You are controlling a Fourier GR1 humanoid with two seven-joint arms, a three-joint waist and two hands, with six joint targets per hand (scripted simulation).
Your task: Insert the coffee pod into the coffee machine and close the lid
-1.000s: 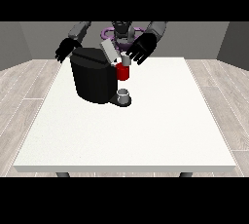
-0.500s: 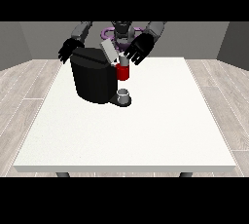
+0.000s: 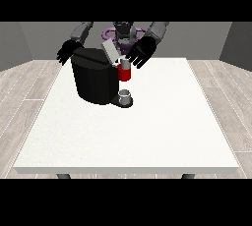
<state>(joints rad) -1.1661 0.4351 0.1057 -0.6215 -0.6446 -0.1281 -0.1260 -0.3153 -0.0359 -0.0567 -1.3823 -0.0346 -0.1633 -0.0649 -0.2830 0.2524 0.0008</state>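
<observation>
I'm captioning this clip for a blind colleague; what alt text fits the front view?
A black coffee machine stands on a white table, its grey lid tilted open above a red front section and a small grey cup below. The hand at the view's right hovers by the lid, fingers spread; the hand at the view's left sits behind the machine.

My black coffee machine (image 3: 96, 80) stands upright left of the table's centre in the view, grey lid (image 3: 110, 51) tilted open above its red front.
</observation>
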